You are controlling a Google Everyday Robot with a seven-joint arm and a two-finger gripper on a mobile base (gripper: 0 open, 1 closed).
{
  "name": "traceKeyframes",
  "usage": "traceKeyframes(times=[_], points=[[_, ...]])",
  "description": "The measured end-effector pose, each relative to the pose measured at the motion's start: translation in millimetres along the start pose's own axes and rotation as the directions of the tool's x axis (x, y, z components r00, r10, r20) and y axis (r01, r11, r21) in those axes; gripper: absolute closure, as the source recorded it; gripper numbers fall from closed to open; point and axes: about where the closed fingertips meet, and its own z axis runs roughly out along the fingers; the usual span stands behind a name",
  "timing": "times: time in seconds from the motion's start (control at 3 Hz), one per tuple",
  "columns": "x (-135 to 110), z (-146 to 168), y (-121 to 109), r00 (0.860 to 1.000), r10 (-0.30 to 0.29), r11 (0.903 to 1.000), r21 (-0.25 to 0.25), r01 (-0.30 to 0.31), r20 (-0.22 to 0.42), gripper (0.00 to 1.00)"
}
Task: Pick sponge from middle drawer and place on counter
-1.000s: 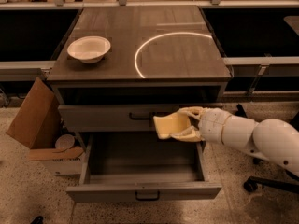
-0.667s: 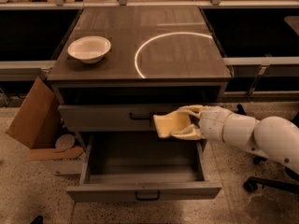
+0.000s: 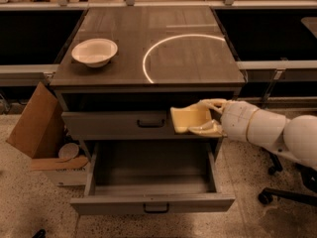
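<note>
My gripper [image 3: 207, 117] is shut on the pale yellow sponge [image 3: 187, 118] and holds it in the air in front of the closed top drawer, above the right part of the open middle drawer [image 3: 151, 182]. The middle drawer is pulled out and its grey tray shows nothing in it. The counter [image 3: 148, 43], dark wood-grain with a white arc [image 3: 163, 46], lies above and behind the sponge. My white arm reaches in from the right.
A white bowl [image 3: 94, 51] sits on the counter's left side. The top drawer [image 3: 119, 124] with a dark handle is closed. An open cardboard box [image 3: 42, 133] stands on the floor to the left. A chair base [image 3: 282, 192] is at the lower right.
The gripper with the sponge has risen a little and moved slightly to the right. Nothing else has moved.
</note>
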Motion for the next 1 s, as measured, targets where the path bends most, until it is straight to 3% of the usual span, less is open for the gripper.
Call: traceKeyframes(times=[0.33, 0.67, 1.0], points=[[-19, -13, -50, 1.000, -0.023, 0.9954, 0.093, 0.022, 0.013, 1.00], [-33, -10, -89, 0.999, 0.011, 0.9886, 0.150, -0.015, 0.031, 1.00], [-47, 5, -119, 0.996, 0.066, 0.9827, 0.169, -0.077, 0.065, 1.00]])
